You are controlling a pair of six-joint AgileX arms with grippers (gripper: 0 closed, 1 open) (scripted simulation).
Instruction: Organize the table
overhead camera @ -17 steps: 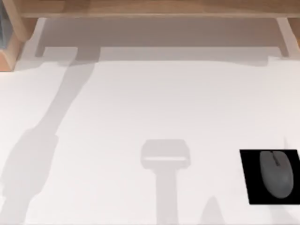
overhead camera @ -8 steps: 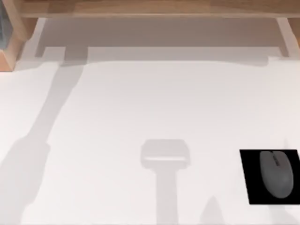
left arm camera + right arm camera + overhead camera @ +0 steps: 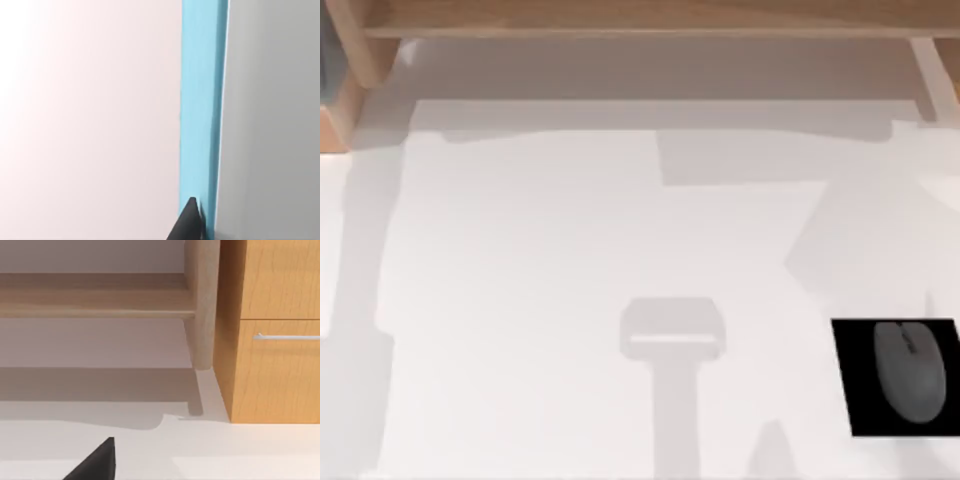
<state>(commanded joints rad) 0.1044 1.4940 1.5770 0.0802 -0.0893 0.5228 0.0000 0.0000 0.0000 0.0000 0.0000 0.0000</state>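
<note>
Item 1: tabletop (image 3: 570,250). Large, flat, plain white; it spans nearly all of the top view. Bare apart from the items below and several soft grey shadows.

Item 2: mouse pad (image 3: 855,385). Small, black, rectangular; lies flat at the right side of the tabletop, near its front edge.

Item 3: mouse (image 3: 908,372). Grey, resting on the mouse pad, within its borders.

Item 4: wooden shelf (image 3: 640,18). Runs along the far edge of the tabletop; its upright post (image 3: 202,305) appears in the right wrist view.

Item 5: drawer cabinet (image 3: 272,330). Wood-grained, with 1 metal handle (image 3: 286,337); stands just beside the post.

Item 6: left end effector (image 3: 189,224). 1 dark tip visible against a blue upright strip (image 3: 202,100); whether released or clenched cannot be told.

Item 7: right end effector (image 3: 95,462). 1 dark tip visible above the tabletop, facing the shelf; state likewise cannot be told.

Progress, as judged: mouse already sits on its pad and nothing loose lies elsewhere, so the tidying looks finished or close to it. No remaining step is evident.
</note>
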